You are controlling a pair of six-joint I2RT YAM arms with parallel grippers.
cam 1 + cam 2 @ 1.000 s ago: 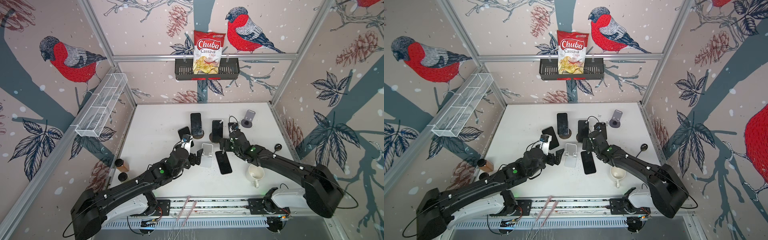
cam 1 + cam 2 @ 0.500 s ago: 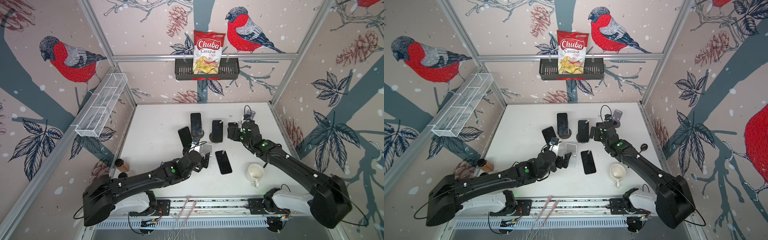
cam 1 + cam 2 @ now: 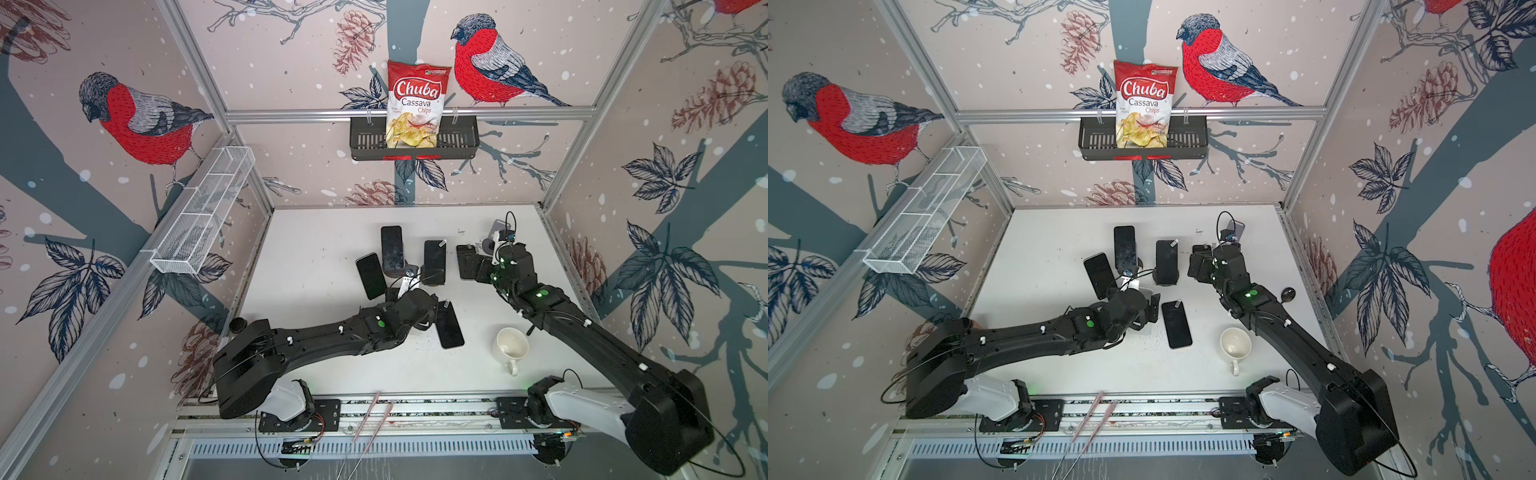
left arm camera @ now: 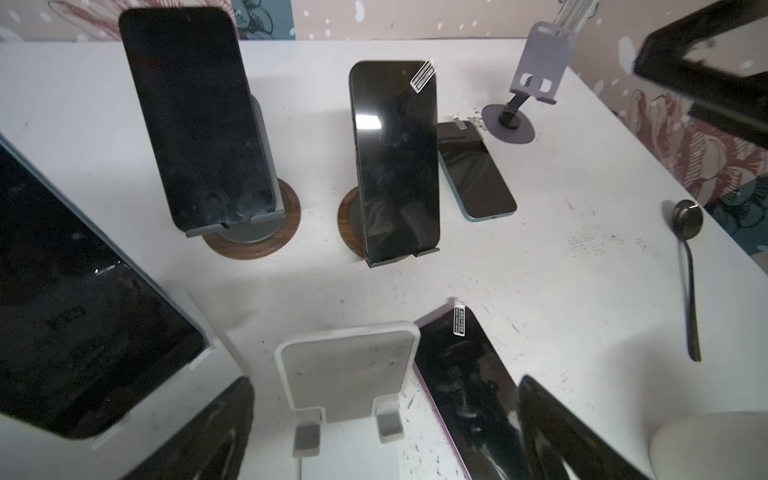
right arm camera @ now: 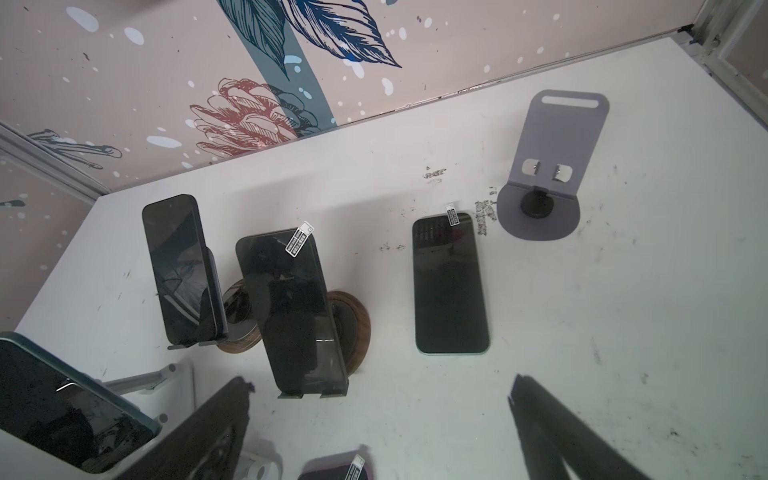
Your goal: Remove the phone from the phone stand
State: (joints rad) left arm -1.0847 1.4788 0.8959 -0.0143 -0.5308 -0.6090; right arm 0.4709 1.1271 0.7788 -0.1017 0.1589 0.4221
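- The left gripper point(image 4: 386, 432) is hanging with its jaws spread wide and nothing between them, just above a bare white stand point(image 4: 349, 374).
- A purple-edged phone point(image 4: 465, 390) is lying flat on the table point(image 4: 561, 270), just beside that stand and running under one of the gripper's fingers point(image 4: 557, 432).
- Beyond the stand, two phones are leaning on wood-based stands: a larger phone point(image 4: 199, 120) and a tagged phone point(image 4: 397, 162).
- On the gripper's other side, a fourth phone point(image 4: 83, 324) is sitting tilted on a white stand, close to the camera.
- Behind the tagged phone, a blue-edged phone point(image 4: 473, 170) is lying flat, and past it a grey stand point(image 4: 536, 75) is standing bare.
- A spoon point(image 4: 688, 270) is lying well off to the side, near the table edge.
- The right gripper point(image 5: 378, 428) is also hanging wide apart and holding nothing, above the table in front of the blue-edged phone point(image 5: 451, 286).
- The tagged phone point(image 5: 293, 311) on its stand is standing just beside one right finger point(image 5: 199, 436).
- In both top views the two grippers are well apart, with the tagged phone point(image 3: 434, 262) between them.
- A mug point(image 3: 510, 345) is sitting close beside the right arm, clear of the phones.
- A chips bag point(image 3: 415, 104) is standing in a rack point(image 3: 457, 143) on the back wall.
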